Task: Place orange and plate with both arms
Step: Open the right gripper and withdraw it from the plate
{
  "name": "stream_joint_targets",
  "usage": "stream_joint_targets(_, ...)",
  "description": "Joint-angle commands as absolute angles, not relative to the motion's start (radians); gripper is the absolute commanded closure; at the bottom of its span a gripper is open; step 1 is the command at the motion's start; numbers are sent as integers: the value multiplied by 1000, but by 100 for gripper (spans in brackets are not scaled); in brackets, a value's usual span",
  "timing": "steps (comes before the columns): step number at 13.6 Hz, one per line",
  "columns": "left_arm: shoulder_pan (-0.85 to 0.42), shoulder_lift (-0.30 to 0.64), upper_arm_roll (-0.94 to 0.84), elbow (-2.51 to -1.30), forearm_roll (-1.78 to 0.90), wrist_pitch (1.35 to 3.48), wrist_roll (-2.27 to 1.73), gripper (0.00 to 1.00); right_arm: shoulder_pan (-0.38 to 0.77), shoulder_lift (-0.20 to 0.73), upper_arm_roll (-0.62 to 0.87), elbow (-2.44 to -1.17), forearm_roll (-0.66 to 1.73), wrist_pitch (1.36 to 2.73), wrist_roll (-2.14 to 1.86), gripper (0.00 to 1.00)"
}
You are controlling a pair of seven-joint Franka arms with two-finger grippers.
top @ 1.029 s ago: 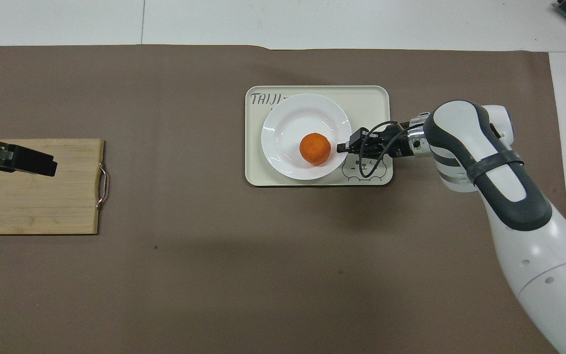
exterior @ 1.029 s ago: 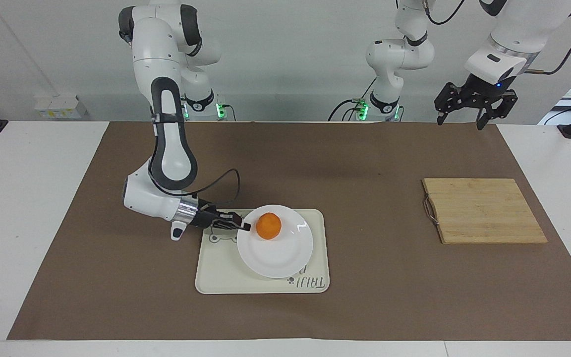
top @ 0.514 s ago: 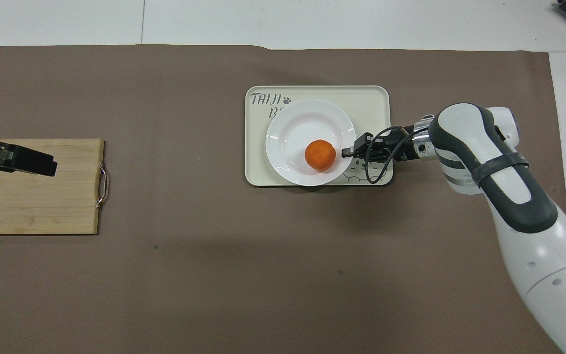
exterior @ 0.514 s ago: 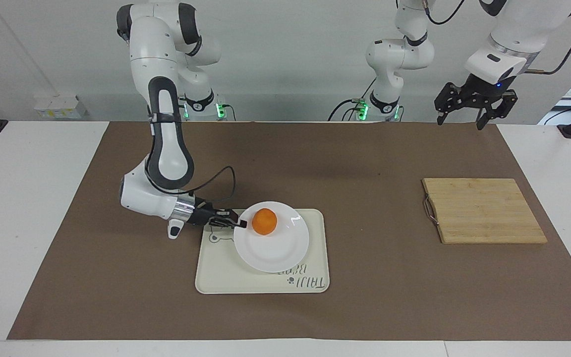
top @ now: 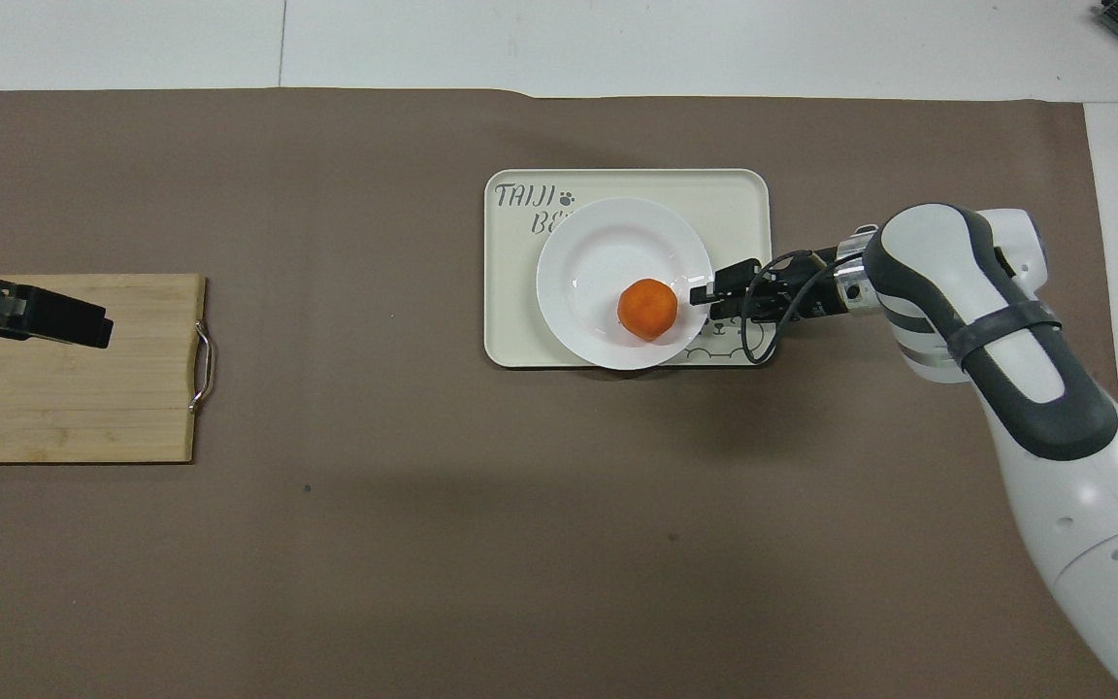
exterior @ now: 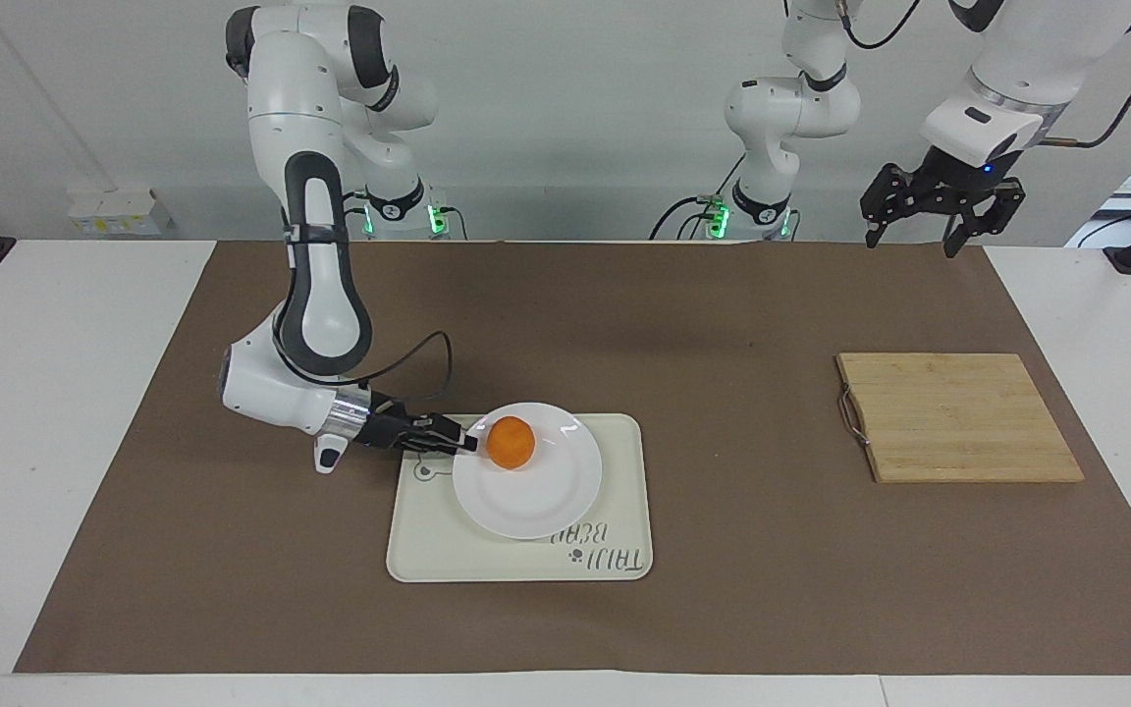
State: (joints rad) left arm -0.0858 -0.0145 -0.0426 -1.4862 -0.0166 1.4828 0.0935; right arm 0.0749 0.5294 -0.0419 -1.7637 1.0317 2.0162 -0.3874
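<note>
The white plate [exterior: 526,496] [top: 598,257] is over the cream tray [exterior: 624,462] [top: 743,194], with the orange [exterior: 511,443] [top: 647,309] on it near the rim toward the right arm. My right gripper [exterior: 467,443] [top: 702,294] lies low and level and is opening at that rim, right beside the orange. The plate's edge nearest the robots reaches just past the tray's edge. My left gripper [exterior: 911,244] [top: 93,332] waits open and empty, high over the wooden cutting board.
The tray has lettering and a bear drawing. A wooden cutting board [exterior: 958,417] [top: 64,408] with a metal handle lies toward the left arm's end of the brown mat.
My right gripper has drawn the plate with the orange toward the right arm's end and a little nearer the robots, uncovering more of the tray's lettering. The left arm has not moved.
</note>
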Motion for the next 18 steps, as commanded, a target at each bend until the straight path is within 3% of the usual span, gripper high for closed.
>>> stream_joint_targets(1, -75, -40, -52, -1516, -2, 1480, 87, 0, 83, 506, -37, -1737, 948, 2032, -393, 0)
stream_joint_targets(7, -75, -40, -52, -1516, -2, 1480, 87, 0, 92, 450, -40, -1681, 646, 2074, -332, 0)
stream_joint_targets(11, -75, -40, -52, -1514, -2, 1480, 87, 0, 173, 347, -37, -1680, 211, 2117, -84, 0)
stream_joint_targets(18, -75, -40, -52, -1514, -2, 1480, 87, 0, 169, 158, -51, -1680, 91, 1938, 87, 0)
